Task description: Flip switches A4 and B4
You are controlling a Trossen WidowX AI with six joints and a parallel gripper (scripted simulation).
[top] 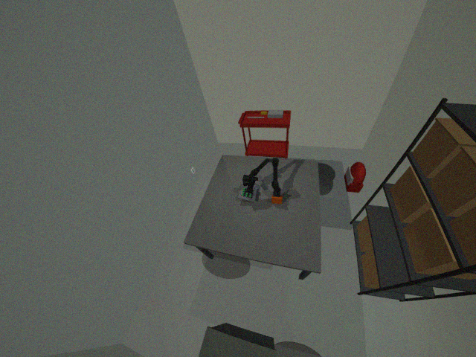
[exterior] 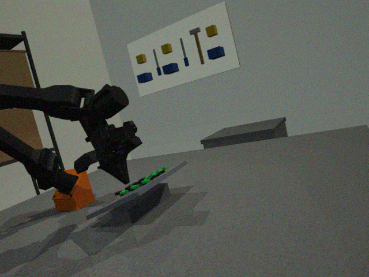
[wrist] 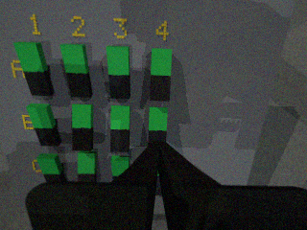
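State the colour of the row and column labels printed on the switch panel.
Yellow labels on the grey switch panel; clearest in the wrist view.
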